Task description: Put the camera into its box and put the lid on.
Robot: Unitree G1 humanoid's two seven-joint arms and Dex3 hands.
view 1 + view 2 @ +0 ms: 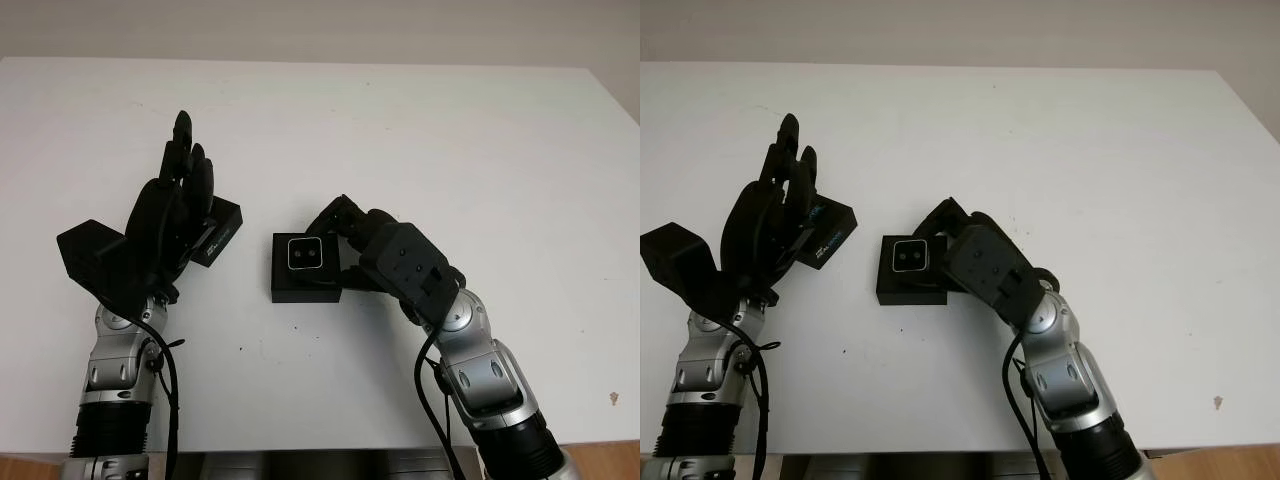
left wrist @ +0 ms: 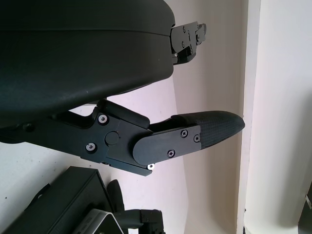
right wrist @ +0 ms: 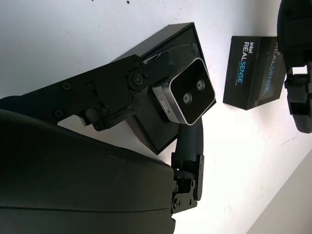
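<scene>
Right hand (image 1: 345, 240): closed on the RealSense camera (image 3: 187, 95), fingers pinching its silver sides, lens face up, right over the open box (image 1: 300, 290).
Camera: in the box's well or just above it; whether it has bottomed out, I can't tell.
Box: black tray on the white surface (image 1: 420, 130), directly under the right hand's fingertips, nothing bracing it.
Left hand (image 1: 175, 205): open, holding nothing, raised over the lid (image 3: 256, 73).
Lid: printed Intel RealSense sleeve lying on the surface under and just beyond the left hand, near the box but not touching it.
Risk one: the camera looks turned a little against the box walls, so letting go now could leave it cocked on the rim.
Risk two: fingers wedged between camera and wall may drag the light box along as they pull out.
Risk three: a proud camera would stop the lid from seating.
</scene>
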